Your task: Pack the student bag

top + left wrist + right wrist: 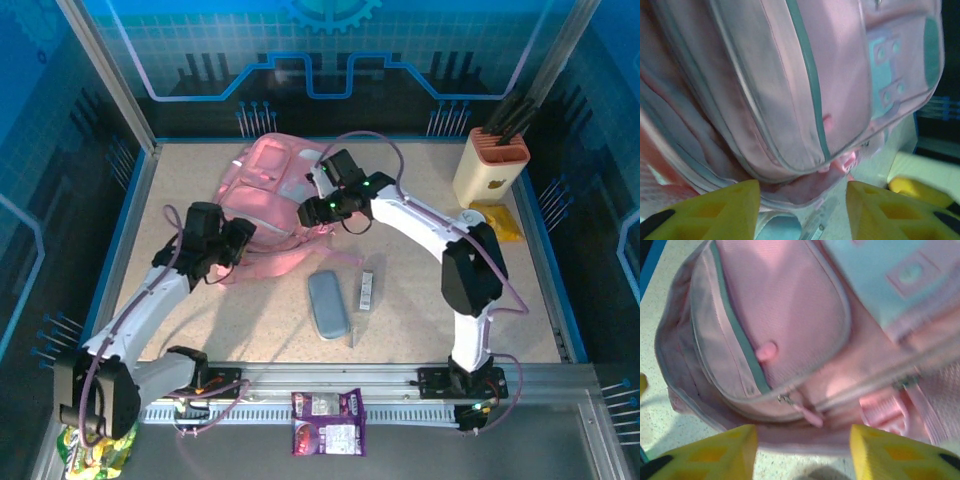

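Speckled beige table [430, 330] carries the student bag [268, 180], which lies flat near the far edge, left of centre. We see the left gripper [802, 200] at the bag's near left side, fingers apart with nothing between them. The right gripper [802, 442] stands at the bag's right side, fingers likewise apart. A grey case [328, 304] lies near the table's middle.

1. Both arms covered part of the backpack [268, 175] from above.
2. Wrist views cropped it and blurred it.
3. The clear packet [368, 285] had print too small to read.
4. The left arm's elbow [95, 395] hid part of a green bag [115, 455].
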Action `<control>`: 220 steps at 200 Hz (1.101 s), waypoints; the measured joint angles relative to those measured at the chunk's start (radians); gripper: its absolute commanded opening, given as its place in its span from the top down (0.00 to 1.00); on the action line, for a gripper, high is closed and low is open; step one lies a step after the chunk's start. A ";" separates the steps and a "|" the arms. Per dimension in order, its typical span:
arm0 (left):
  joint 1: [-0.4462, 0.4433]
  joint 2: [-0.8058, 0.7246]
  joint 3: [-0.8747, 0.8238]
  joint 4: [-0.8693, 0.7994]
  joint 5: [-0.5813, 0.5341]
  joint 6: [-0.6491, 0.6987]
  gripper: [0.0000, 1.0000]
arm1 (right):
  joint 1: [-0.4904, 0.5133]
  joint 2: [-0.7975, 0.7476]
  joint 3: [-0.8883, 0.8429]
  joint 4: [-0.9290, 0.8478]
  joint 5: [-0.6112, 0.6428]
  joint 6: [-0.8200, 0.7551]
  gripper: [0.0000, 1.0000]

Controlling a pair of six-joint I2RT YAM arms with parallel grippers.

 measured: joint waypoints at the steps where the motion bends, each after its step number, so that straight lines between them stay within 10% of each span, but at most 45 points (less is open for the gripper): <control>1: -0.003 0.002 0.000 0.002 -0.002 0.001 0.56 | 0.000 0.002 0.003 0.000 0.000 -0.002 0.43; 107: -0.082 0.163 -0.225 0.280 -0.015 -0.082 0.89 | 0.002 0.369 0.411 -0.167 -0.021 -0.080 0.35; 177: -0.031 0.222 -0.249 0.352 0.009 -0.077 0.90 | 0.000 0.408 0.455 -0.192 0.021 -0.080 1.00; 220: 0.043 0.293 -0.195 0.349 0.064 0.011 0.83 | -0.006 0.309 0.314 -0.046 -0.027 0.000 1.00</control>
